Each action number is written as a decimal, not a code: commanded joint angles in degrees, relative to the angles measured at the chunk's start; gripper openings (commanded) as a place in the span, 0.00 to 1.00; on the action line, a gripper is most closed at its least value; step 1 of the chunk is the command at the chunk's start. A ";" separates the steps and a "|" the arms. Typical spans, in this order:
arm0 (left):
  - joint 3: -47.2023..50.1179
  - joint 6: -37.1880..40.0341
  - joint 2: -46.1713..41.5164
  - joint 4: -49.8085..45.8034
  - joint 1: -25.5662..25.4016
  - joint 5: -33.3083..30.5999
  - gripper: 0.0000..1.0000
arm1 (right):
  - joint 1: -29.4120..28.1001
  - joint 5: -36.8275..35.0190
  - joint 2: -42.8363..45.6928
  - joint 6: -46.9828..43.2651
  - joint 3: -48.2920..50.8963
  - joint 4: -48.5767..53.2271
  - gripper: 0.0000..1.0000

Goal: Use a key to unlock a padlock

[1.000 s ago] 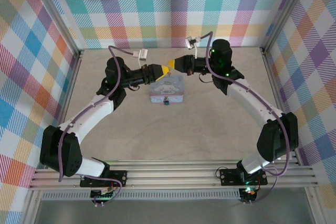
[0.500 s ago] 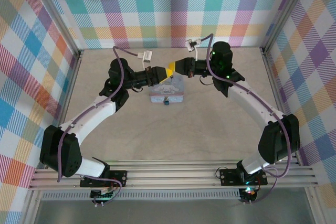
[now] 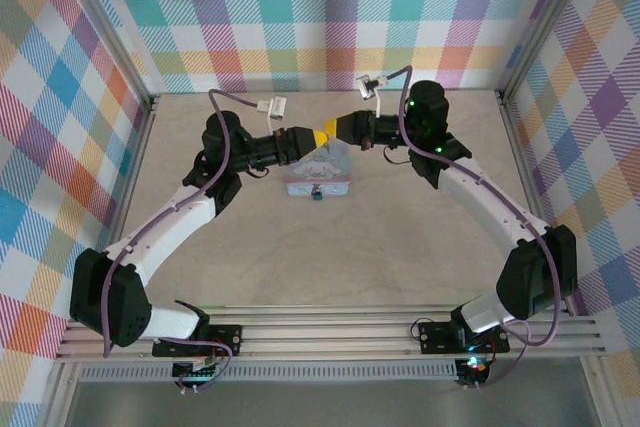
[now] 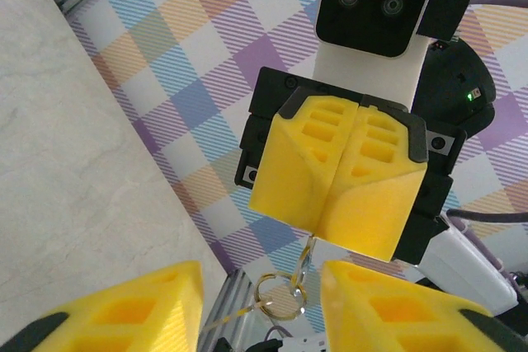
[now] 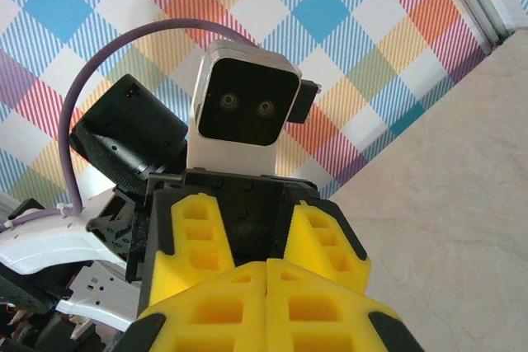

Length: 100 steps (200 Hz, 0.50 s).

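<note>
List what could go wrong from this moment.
1. The key ring dangles loosely from the shut right gripper, so the open left gripper may close beside it and miss.
2. If it drops, it could land on the tin, away from the padlock.

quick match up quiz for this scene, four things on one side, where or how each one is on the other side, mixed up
Things:
1. left gripper
2. right gripper
3. padlock
4. tin

Places or states:
A. at the middle of the tin's near side
B. jaws shut, pinching a key with a ring hanging below
C. on the table, below where the two grippers meet
D. jaws apart, holding nothing

Pairs: 1-D, 2-B, 3-A, 4-C
</note>
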State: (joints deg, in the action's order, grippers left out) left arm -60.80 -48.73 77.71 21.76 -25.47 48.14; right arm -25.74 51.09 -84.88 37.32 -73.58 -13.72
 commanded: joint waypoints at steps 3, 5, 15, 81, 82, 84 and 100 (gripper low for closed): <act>-0.20 -0.14 -1.18 1.79 -0.01 0.05 0.35 | -0.27 1.01 1.71 0.11 0.72 -1.12 0.00; -0.20 -0.18 -1.28 1.86 0.01 0.08 0.34 | -0.28 1.02 1.73 0.07 0.72 -1.13 0.00; -0.29 -0.31 -1.31 2.05 0.04 0.25 0.31 | -0.28 1.04 1.82 0.12 0.81 -1.16 0.00; -2.19 -1.31 -0.17 3.32 -0.89 1.80 0.20 | -0.72 1.11 1.25 0.61 0.54 -2.01 0.00; -2.21 -1.34 -0.09 3.35 -0.89 1.79 0.19 | -0.72 1.07 1.23 0.63 0.50 -2.06 0.00; -2.28 -1.40 -0.08 3.37 -0.91 1.87 0.18 | -0.72 1.06 1.21 0.64 0.45 -2.09 0.00; -2.80 -1.37 0.24 3.38 -0.94 2.33 0.11 | -0.76 1.02 1.04 0.80 0.46 -2.33 0.00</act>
State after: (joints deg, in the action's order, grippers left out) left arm -61.06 -49.98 77.73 22.83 -25.82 48.82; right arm -25.93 51.09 -84.79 37.39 -73.06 -13.74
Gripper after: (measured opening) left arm 0.146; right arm 0.067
